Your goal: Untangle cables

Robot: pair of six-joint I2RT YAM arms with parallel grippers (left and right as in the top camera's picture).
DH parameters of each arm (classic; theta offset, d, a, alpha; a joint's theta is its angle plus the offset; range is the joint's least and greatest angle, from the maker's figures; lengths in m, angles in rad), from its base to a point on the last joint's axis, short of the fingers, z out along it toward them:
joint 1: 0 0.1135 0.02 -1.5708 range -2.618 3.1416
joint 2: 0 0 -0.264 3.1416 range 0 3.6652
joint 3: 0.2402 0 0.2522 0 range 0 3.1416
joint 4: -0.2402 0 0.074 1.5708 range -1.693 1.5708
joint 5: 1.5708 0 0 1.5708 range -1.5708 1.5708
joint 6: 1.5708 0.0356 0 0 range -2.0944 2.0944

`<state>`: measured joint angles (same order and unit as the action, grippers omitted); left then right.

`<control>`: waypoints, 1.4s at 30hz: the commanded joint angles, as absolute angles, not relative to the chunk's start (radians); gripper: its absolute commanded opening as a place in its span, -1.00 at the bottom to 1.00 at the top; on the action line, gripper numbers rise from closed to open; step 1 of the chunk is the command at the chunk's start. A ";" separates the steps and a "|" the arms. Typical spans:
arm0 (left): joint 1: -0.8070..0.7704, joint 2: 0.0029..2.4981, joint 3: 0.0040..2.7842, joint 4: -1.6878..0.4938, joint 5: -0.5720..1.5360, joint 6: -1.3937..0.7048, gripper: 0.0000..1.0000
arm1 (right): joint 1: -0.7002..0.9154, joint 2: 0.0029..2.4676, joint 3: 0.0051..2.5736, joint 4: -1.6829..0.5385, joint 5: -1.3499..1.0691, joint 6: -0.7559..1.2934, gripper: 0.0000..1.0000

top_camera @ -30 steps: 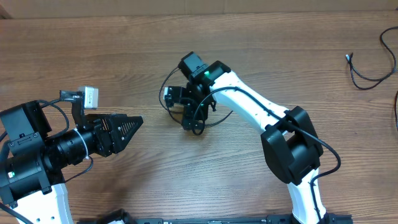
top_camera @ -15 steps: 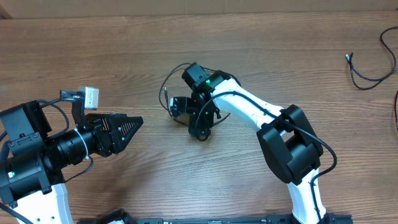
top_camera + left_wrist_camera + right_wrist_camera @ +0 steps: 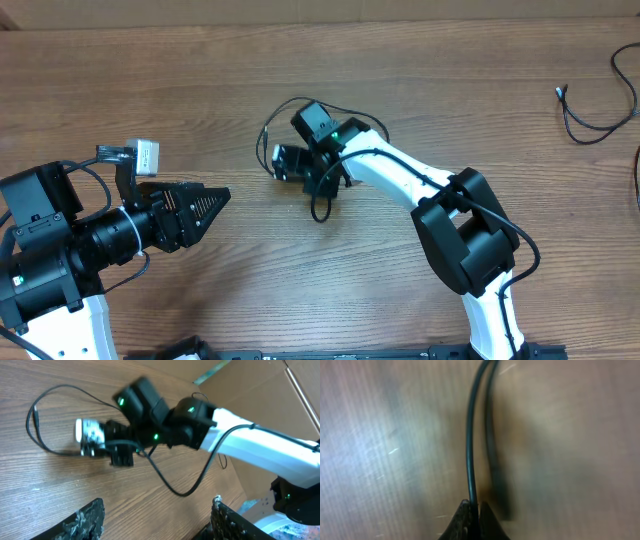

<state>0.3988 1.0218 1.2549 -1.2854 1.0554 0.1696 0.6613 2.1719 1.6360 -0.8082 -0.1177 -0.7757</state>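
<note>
1. Overhead: the cables (image 3: 264, 135) lie on the wooden table (image 3: 450, 60) near its middle, a shade toward 11 o'clock. They are partly hidden under the right gripper (image 3: 300, 172). One loop bulges out at 10 o'clock of that gripper and the arm's own cable hangs out at 6 o'clock. The left gripper (image 3: 222, 198) sits well apart, at 9 o'clock. The wire looks thin, light and limp, so a pull on one strand would probably drag the whole bundle across the wood.

2. Left wrist: the left gripper (image 3: 156, 522) has its fingers apart with nothing between them. The right arm's own cable sags in a soft curve below the right gripper (image 3: 121, 455). A small plug end (image 3: 35, 412) lies at 10 o'clock. It is probably stiffer than the wire, which would make it the surest place to take hold. Green lamps (image 3: 120, 401) glow on the right wrist. No writing is legible.

3. Right wrist: the right gripper (image 3: 472, 507), at 6 o'clock, is pinched together on one strand of the cables (image 3: 469, 450), which runs up to 12 o'clock. I cannot tell whether the dark streak beside it is a shadow or a second strand. The smooth sheath looks slippery, so so fine a pinch might slide. No label shows.
</note>
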 commanded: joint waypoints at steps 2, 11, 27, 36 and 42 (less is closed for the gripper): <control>0.391 1.026 1.256 -1.281 1.062 0.203 0.34 | 0.640 2.156 1.845 -0.793 -0.044 -0.733 -0.92; 0.391 1.029 1.256 -1.276 1.038 0.204 0.38 | 0.505 2.156 2.191 -0.825 -0.026 -0.525 -0.92; 0.391 1.034 1.256 -1.278 1.040 0.202 0.39 | -0.048 2.154 2.286 -0.875 0.048 -0.385 -0.93; 0.389 1.034 1.256 -1.278 1.048 0.176 0.37 | -0.366 2.111 2.286 -0.895 0.117 -0.361 -0.93; 0.327 1.034 1.256 -1.263 1.047 0.176 0.37 | -0.644 2.039 2.286 -0.836 0.020 -0.340 -0.93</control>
